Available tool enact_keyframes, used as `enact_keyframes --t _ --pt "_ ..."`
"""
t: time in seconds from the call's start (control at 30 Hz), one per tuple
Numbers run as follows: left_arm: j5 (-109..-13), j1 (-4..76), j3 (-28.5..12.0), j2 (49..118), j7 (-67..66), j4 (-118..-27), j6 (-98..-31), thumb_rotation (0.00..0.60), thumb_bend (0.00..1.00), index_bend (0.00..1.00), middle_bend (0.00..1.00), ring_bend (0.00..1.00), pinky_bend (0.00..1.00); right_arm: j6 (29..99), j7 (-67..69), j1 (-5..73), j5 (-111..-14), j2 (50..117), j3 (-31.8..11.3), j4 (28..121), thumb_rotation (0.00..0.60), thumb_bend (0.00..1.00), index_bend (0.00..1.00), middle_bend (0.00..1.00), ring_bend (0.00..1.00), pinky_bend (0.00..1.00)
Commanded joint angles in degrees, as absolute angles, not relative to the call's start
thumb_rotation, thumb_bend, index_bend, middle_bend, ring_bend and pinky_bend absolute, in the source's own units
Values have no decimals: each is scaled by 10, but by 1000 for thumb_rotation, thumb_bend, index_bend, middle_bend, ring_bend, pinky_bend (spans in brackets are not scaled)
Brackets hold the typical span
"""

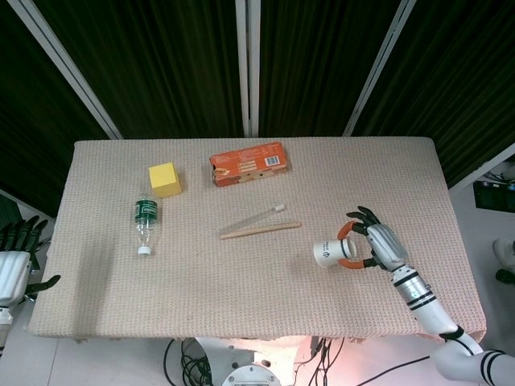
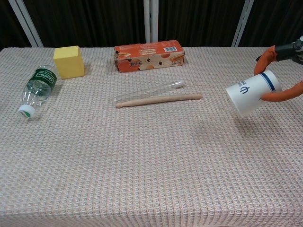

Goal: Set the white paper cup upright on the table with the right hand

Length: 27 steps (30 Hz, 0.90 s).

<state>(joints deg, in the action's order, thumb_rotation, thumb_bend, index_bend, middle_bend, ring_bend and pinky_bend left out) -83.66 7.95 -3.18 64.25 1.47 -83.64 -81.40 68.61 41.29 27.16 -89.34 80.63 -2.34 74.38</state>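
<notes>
The white paper cup, with a blue band and blue logo, hangs tilted above the table near its right side. Its mouth points left and toward me in the chest view. My right hand holds it from the right, orange-tipped fingers wrapped around the base end. In the chest view most of this hand is cut off by the frame edge. My left hand hangs off the table's left edge, holding nothing, fingers apart.
On the beige woven table lie a wooden stick with a clear tube beside it, an orange box, a yellow block and a plastic bottle on its side.
</notes>
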Motion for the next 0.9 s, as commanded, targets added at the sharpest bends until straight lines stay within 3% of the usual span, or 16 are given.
enact_keyframes --t 0.03,0.37,0.57,0.67,0.77,0.9 --pt "-837 80 -32 642 18 -836 -815 600 33 0 0 0 0 687 713 265 -903 855 -11 626 600 85 596 546 160 56" --pt "-839 79 -32 641 23 -833 -815 600 33 0 0 0 0 681 843 272 -927 869 14 564 600 80 577 519 149 53" --pt "-837 80 -31 641 22 -833 -813 600 33 0 0 0 0 691 871 275 -946 862 31 548 600 27 262 267 3 0" --pt "-838 80 -31 642 21 -833 -814 600 33 0 0 0 0 698 871 274 -951 859 36 539 600 6 93 151 0 0" --pt "-837 80 -31 641 21 -834 -814 600 33 0 0 0 0 707 862 271 -949 859 35 535 600 0 16 99 0 0" --pt "-837 80 -31 641 20 -835 -813 600 33 0 0 0 0 721 831 268 -952 852 36 537 600 0 0 93 0 0"
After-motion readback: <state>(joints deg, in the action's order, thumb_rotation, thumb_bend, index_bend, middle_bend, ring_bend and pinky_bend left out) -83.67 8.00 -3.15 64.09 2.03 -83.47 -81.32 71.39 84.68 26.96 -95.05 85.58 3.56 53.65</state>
